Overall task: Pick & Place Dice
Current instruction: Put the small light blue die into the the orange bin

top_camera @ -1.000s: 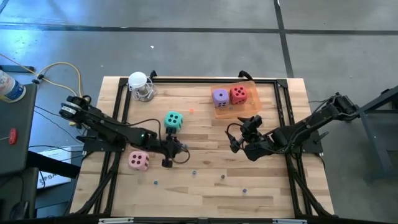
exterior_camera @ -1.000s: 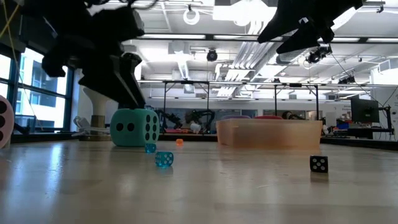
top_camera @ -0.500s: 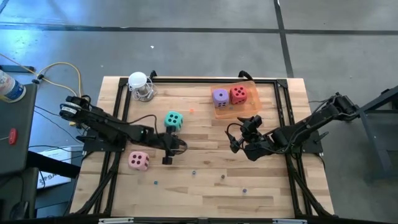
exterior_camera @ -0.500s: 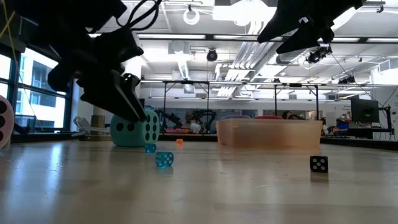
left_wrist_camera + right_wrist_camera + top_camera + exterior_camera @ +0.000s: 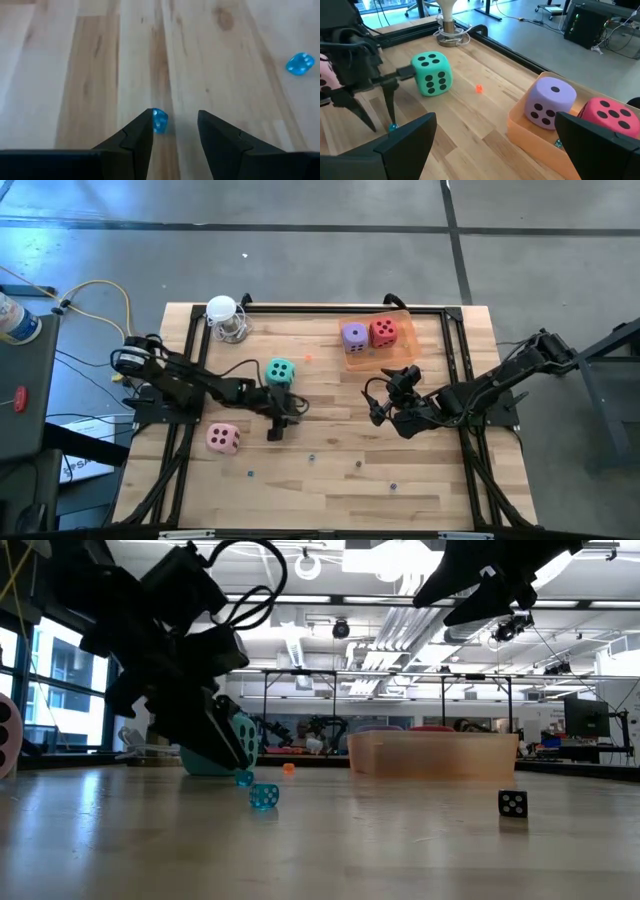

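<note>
L end effector (image 5: pixel 278 426) is sitting low over the bench (image 5: pixel 330 470) just in front of the teal die (image 5: pixel 280 373), fingers pointing down and partly apart w/ nothing between them. Its wrist view is showing a tiny blue die (image 5: pixel 159 120) lying right at one fingertip (image 5: pixel 142 125), touching or nearly so, and a second blue die (image 5: pixel 299 64) lying farther off; the gap looks too narrow for a big die, so judging by that it's lining up on the tiny die rather than the teal die (can't be sure of intent).

R end effector (image 5: pixel 392 392) is waiting near bench centre-right, fingers spread wide and empty, looking toward the tray from its wrist cam.

Where the dice are lying:
- purple die (image 5: pixel 354 335) and red die (image 5: pixel 383 331) are sitting side by side inside the orange tray (image 5: pixel 402 354) at the far right, so those two look done
- teal die is resting on the bare bench, mid-left, well apart from the tray
- pink die (image 5: pixel 223 438) is resting near the L edge, closer to the L arm's base

So approx half the big dice are looking finished. A small black die (image 5: pixel 512 803) and a few other small dice are lying scattered on the near side, part of the job too
</note>
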`<action>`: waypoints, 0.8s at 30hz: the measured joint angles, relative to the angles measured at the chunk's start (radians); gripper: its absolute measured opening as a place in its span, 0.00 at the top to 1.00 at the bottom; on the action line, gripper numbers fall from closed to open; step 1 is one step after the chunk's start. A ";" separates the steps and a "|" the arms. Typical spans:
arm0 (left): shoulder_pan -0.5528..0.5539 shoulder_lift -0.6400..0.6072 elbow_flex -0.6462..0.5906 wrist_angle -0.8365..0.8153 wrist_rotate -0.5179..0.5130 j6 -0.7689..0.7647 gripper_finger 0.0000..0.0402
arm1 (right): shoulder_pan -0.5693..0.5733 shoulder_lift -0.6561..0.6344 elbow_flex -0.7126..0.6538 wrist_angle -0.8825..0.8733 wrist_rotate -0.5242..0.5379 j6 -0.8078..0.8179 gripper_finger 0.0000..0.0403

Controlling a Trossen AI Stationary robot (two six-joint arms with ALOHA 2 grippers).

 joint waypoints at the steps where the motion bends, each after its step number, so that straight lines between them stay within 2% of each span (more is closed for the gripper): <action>1: 0.006 0.015 0.000 0.022 0.015 0.000 0.63 | 0.000 0.000 0.000 0.000 -0.002 0.000 0.01; 5: 0.026 0.026 0.003 0.036 0.041 0.000 0.63 | 0.000 0.000 0.000 0.006 -0.006 0.000 0.01; 15: 0.023 0.020 0.000 0.046 0.024 0.038 0.63 | 0.000 0.000 0.000 0.007 -0.028 0.000 0.01; 24: 0.023 0.028 0.000 0.130 0.022 0.131 0.63 | 0.000 0.000 0.000 0.018 -0.028 0.000 0.01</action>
